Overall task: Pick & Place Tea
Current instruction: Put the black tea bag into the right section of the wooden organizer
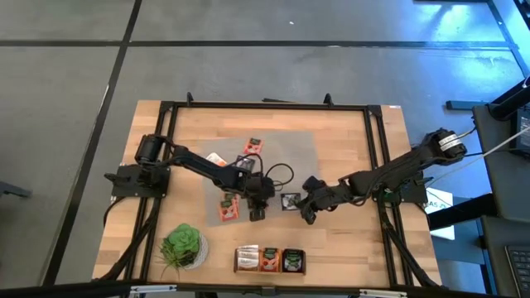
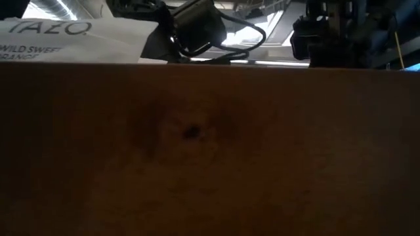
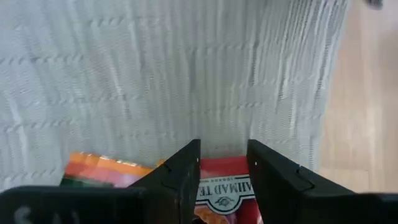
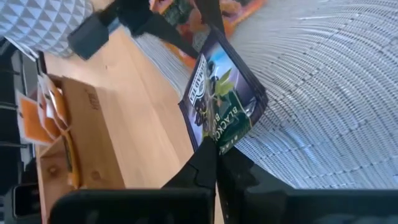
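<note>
My right gripper (image 1: 303, 205) (image 4: 216, 163) is shut on a black sachet (image 1: 291, 200) (image 4: 221, 93) at the near right edge of the grey mat (image 1: 286, 153). My left gripper (image 1: 257, 210) (image 3: 224, 149) points down over the mat's near part, open by a narrow gap. A red-orange sachet (image 3: 225, 185) shows in that gap, lying flat on the mat. Whether the fingers touch it cannot be told. An orange sachet (image 1: 228, 207) (image 3: 106, 168) lies beside it. Three more sachets (image 1: 252, 146) (image 1: 217, 159) lie on the far part of the mat. My right gripper pinches the black sachet by its lower edge (image 4: 225, 142) between its two fingers, coming slanting from the table's right side. The sachet stands tilted up beyond the fingertips. Its printed face shows and its far corner (image 4: 214, 37) is raised over the mat's edge.
A wooden box (image 1: 248, 260) (image 4: 74, 118) holding sachets stands at the near edge, and its wall (image 2: 210, 151) fills the low view. A white sachet (image 2: 65, 36) shows above it. A green potted plant (image 1: 182, 246) stands near left. Bare wood lies right of the mat.
</note>
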